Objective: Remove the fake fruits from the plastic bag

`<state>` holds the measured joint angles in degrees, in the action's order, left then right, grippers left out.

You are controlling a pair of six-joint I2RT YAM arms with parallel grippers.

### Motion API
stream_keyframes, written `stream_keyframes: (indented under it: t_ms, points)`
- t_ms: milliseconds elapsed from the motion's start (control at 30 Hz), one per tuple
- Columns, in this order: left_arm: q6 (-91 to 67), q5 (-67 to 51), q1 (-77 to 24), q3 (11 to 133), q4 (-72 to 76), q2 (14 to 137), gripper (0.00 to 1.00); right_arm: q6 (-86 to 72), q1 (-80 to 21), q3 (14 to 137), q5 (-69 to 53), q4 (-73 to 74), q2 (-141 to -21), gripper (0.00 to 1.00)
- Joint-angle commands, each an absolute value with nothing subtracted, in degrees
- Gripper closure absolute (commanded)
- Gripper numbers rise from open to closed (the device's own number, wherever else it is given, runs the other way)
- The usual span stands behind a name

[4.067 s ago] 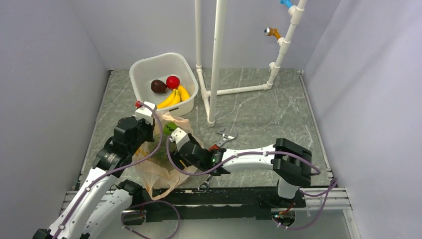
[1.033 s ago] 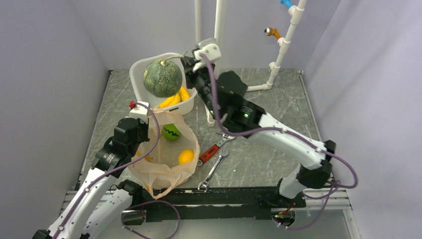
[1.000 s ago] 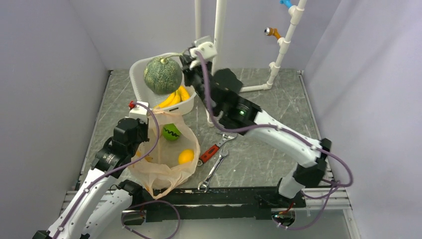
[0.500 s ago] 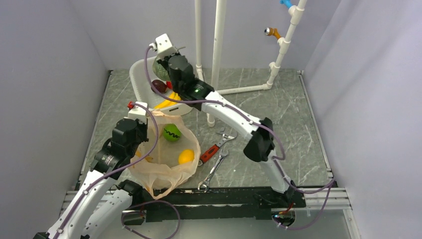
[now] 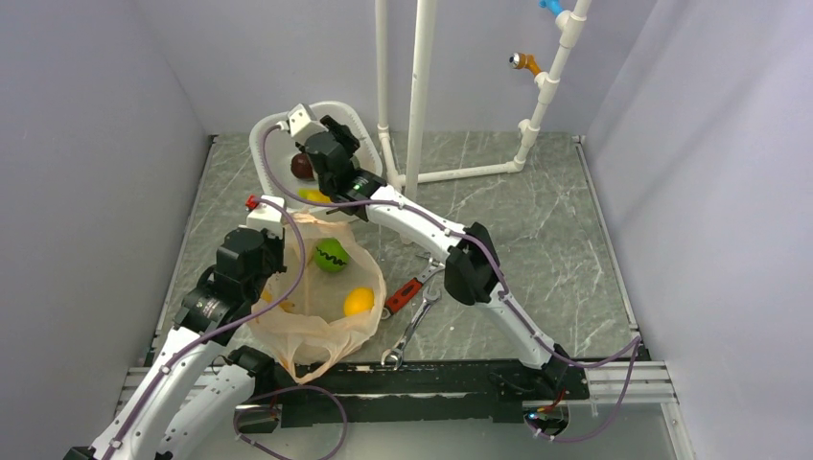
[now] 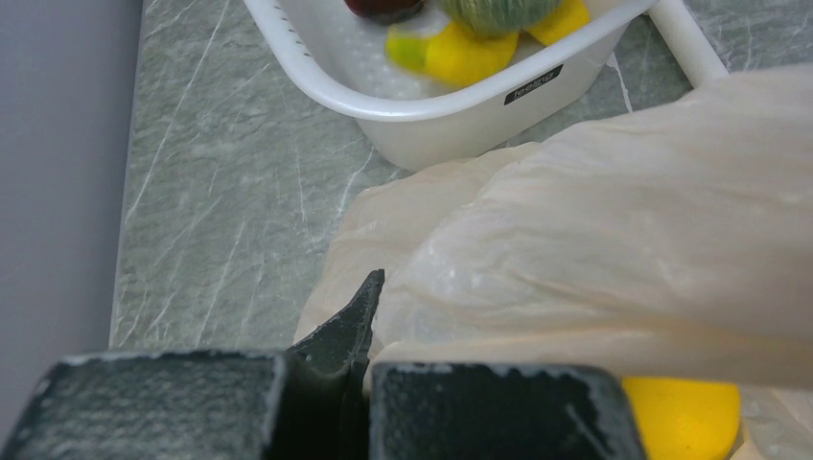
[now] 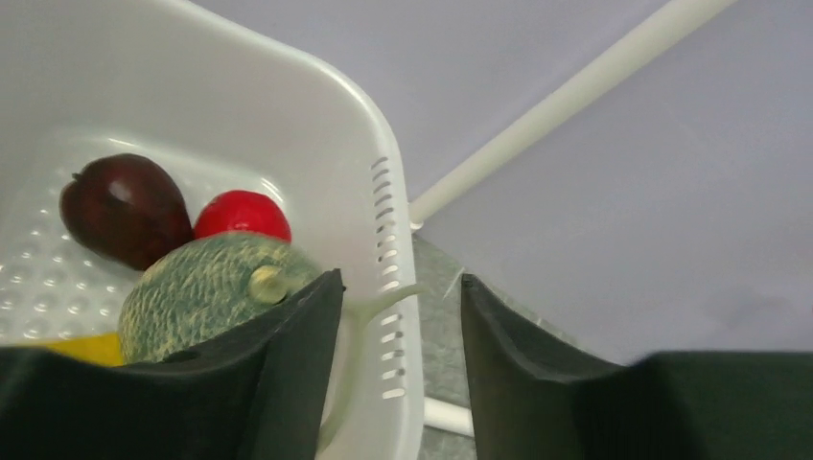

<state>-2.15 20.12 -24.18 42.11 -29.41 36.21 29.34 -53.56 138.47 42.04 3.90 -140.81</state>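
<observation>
The plastic bag [image 5: 312,321] lies open at the near left, and its beige film covers the right part of the left wrist view [image 6: 623,240]. The bright green striped ball [image 5: 332,255] and the yellow-orange ball [image 5: 359,301] lie inside it. My left gripper [image 5: 266,247] is shut on the bag's edge [image 6: 369,321]. My right gripper [image 5: 314,144] hangs over the white tub [image 5: 271,132], open [image 7: 400,281]. The dull green squash [image 7: 206,287] rests in the tub just left of its left finger, with its pale stem between the jaws. The yellow bananas [image 5: 312,195] lie in the tub too.
The tub also holds a dark maroon fruit [image 7: 125,209] and a shiny red ball [image 7: 243,213]. A white pipe frame [image 5: 418,115] stands right of the tub. A red-handled tool [image 5: 407,287] and a wrench [image 5: 410,331] lie right of the bag.
My right arm carried the squash from the bag over to the tub and lowered it in. Its jaws now stand apart with the squash resting in the tub. The left arm held still.
</observation>
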Motion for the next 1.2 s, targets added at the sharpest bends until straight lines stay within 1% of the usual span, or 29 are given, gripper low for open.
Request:
stream_keyframes:
  t_ms: [0, 33, 133, 200, 300, 500, 633, 733, 933, 1067, 1167]
  points:
    - [-1.5, 20.7, -24.1, 42.2, -27.3, 36.5, 1.00, 25.7, -53.2, 139.2, 41.7, 7.8, -135.9, 0.37]
    - [-1.5, 20.6, -24.0, 42.2, -27.4, 36.6, 1.00, 24.4, -53.3, 138.3, 40.7, 9.0, -134.8, 0.34]
    - [-1.5, 20.4, -24.1, 42.2, -27.5, 36.9, 1.00, 21.1, -53.5, 135.4, 40.2, 13.1, -130.1, 0.31]
    - [-1.5, 20.4, -24.1, 42.3, -27.5, 37.1, 1.00, 18.2, -53.8, 133.1, 39.6, 16.0, -126.2, 0.31]
    - [-1.4, 20.4, -24.1, 42.3, -27.4, 37.2, 1.00, 13.0, -55.0, 126.3, 37.0, 18.1, -118.3, 0.30]
    - [-1.3, 20.3, -24.1, 42.2, -27.4, 37.2, 1.00, 5.9, -58.2, 108.4, 32.6, 16.5, -102.1, 0.30]
    - [-1.3, 20.4, -24.1, 42.3, -27.6, 37.4, 1.00, 1.1, -58.8, 100.3, 28.9, 17.5, -94.7, 0.30]
    - [-1.3, 20.3, -24.1, 42.3, -27.6, 37.2, 1.00, -2.7, -58.8, 93.2, 23.3, 17.6, -87.2, 0.30]
    - [-1.3, 18.2, -24.1, 42.2, -27.1, 36.1, 1.00, -5.7, -58.7, 76.5, 7.3, 15.1, -72.5, 0.23]
    - [-0.7, 14.7, -24.1, 41.9, -26.0, 35.0, 1.00, -5.7, -59.9, 66.2, -3.4, 11.9, -65.4, 0.22]
    - [-0.7, 12.4, -24.1, 41.6, -25.3, 34.3, 1.00, -4.6, -62.6, 59.3, -9.7, 7.0, -61.6, 0.21]
